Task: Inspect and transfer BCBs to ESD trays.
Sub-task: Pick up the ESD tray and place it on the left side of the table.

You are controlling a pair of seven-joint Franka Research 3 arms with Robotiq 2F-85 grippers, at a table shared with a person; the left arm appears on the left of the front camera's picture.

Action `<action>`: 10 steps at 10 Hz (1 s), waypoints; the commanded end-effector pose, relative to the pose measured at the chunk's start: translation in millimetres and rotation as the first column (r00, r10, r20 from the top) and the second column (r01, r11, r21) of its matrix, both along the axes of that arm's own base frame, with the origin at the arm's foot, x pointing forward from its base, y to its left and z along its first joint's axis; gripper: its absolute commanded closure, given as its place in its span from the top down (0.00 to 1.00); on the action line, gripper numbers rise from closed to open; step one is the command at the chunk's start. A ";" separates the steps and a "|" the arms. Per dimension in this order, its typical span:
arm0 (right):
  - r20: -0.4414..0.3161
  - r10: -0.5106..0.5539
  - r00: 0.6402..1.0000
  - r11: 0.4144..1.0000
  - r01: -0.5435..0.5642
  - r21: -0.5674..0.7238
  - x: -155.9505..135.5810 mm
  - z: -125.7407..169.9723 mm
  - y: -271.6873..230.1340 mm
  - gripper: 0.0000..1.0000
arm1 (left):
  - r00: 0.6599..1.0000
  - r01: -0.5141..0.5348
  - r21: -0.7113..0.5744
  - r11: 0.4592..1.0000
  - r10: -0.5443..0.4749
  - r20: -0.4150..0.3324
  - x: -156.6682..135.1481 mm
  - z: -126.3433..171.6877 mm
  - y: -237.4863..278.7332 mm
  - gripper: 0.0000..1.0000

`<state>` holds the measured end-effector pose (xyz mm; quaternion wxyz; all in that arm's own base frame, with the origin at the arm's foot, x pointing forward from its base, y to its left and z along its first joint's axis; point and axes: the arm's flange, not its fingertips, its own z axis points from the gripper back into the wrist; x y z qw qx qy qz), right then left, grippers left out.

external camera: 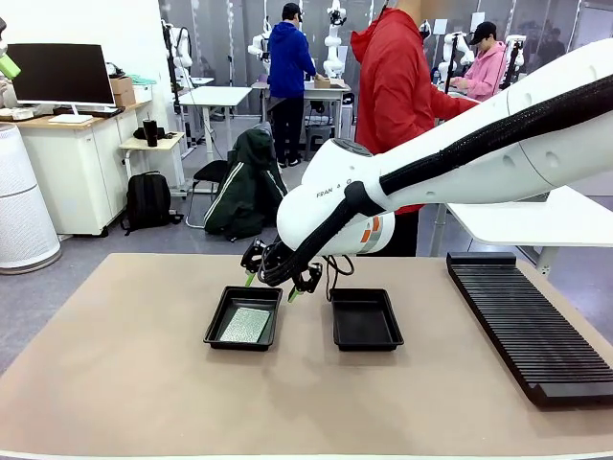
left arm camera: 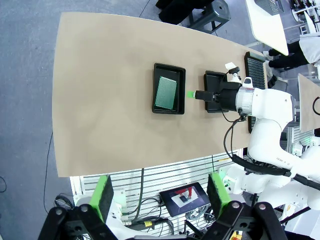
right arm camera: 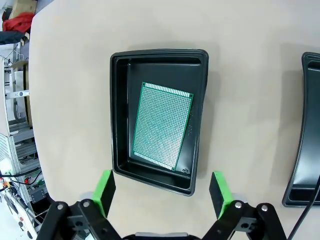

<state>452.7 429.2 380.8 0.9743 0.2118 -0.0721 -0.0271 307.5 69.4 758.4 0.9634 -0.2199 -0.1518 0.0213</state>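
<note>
Tan table (external camera: 124, 383): we found one BCB (right arm camera: 162, 125) lying in an ESD tray (right arm camera: 118, 100); the right tool (external camera: 270, 286), its arm (external camera: 335, 196) lettered "FRAN", and the left tool (left arm camera: 160, 192) both stood spread.

the right arm (external camera: 479, 153) crosses above the table's (external camera: 115, 374) far right side, its right gripper (external camera: 270, 286) spread over the left tray's (external camera: 213, 331) far rim. the ribbed rack (external camera: 527, 326) lines the right edge. bare tabletop lies open left and near.
</note>
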 end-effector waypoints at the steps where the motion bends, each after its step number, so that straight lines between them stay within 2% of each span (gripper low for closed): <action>1: 0.008 0.003 1.000 1.000 -0.003 0.010 0.5 -2.0 0.6 1.00 | 1.000 -0.003 -0.003 1.000 0.003 -0.002 -0.6 -1.4 0.6 1.00; 4: 0.000 0.000 1.000 1.000 0.000 0.000 0.0 0.0 0.0 1.00 | 1.000 0.000 0.000 1.000 0.000 0.000 0.0 0.0 0.0 1.00; 6: 0.011 0.006 1.000 0.994 -0.008 0.105 -17.4 15.4 -38.0 1.00 | 0.999 0.030 0.073 0.997 -0.032 0.025 21.0 -28.2 -47.2 1.00; 7: 0.021 0.002 1.000 0.990 -0.004 0.138 -24.8 24.6 -60.3 1.00 | 0.999 0.050 0.113 0.992 -0.051 0.009 31.2 -45.0 -70.2 1.00; 9: -0.022 0.020 1.000 0.973 -0.014 0.229 -38.9 49.2 -108.5 1.00 | 0.998 0.057 0.164 0.985 -0.052 -0.032 49.0 -84.6 -115.5 1.00; 10: -0.040 0.017 0.999 0.971 -0.007 0.239 -43.5 59.5 -126.8 1.00 | 0.999 0.039 0.183 0.982 -0.037 -0.016 53.6 -102.5 -134.5 1.00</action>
